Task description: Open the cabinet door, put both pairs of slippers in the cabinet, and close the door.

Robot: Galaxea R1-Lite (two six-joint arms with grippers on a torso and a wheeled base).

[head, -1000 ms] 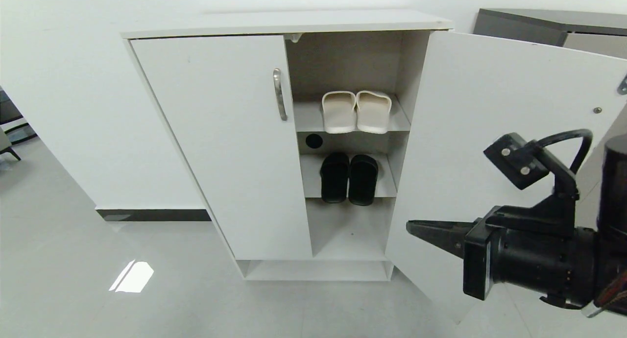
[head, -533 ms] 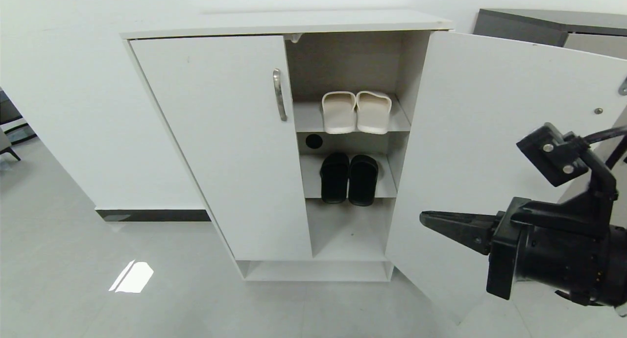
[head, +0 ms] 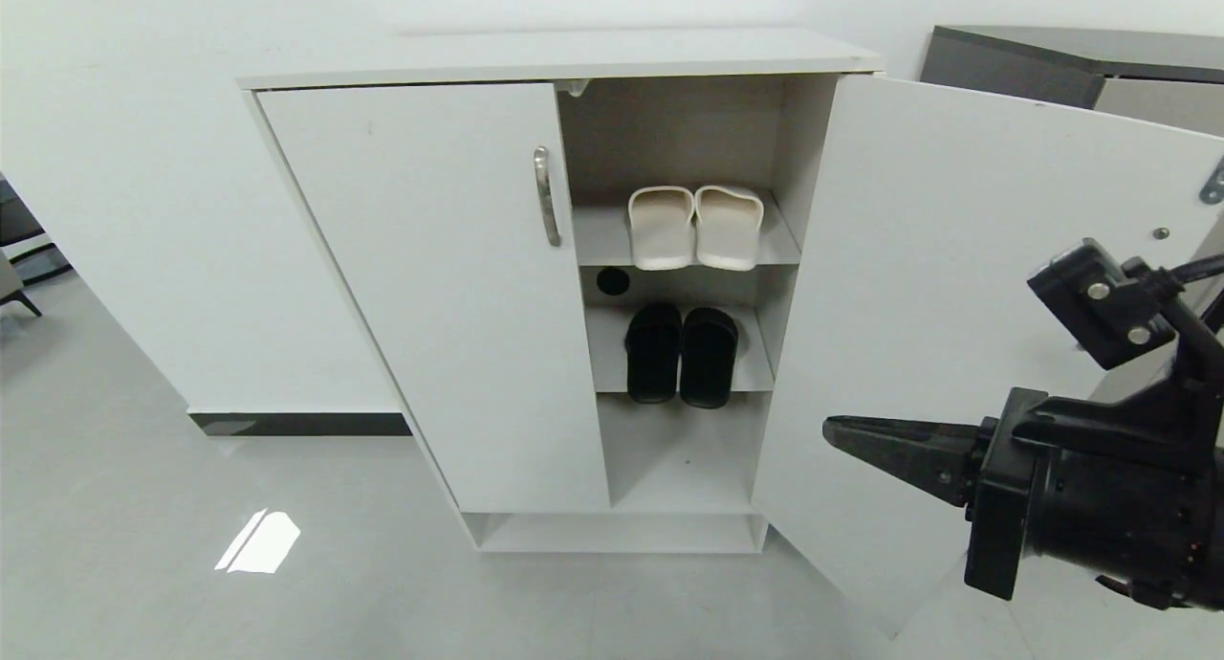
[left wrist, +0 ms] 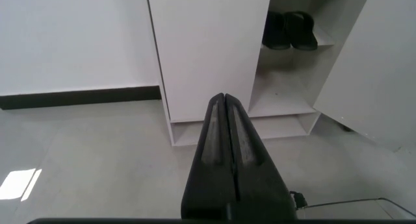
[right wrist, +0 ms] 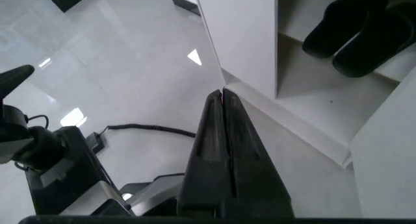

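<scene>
Drawn back toward 4 o'clock, the right pincer (head: 830, 429) is pressed together, as is the left pincer (left wrist: 224, 99). White slippers (head: 696, 226) and black slippers (head: 681, 356) sit inside the cabinet (head: 555, 57). Closing well probably means reaching behind the open door (head: 956, 287) and sweeping steadily.

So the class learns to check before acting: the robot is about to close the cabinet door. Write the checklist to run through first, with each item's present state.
1. White slippers on the upper shelf: ok.
2. Black slippers on the middle shelf: ok.
3. Black slippers' heels clear of the door's path: cannot tell; they lie at the shelf's front edge.
4. Left door shut: ok.
5. Right door shut: not ok; it stands wide open.
6. Right end effector shut and empty: ok. It is in front of the door's inner face, so it probably must get round the door to push.
</scene>
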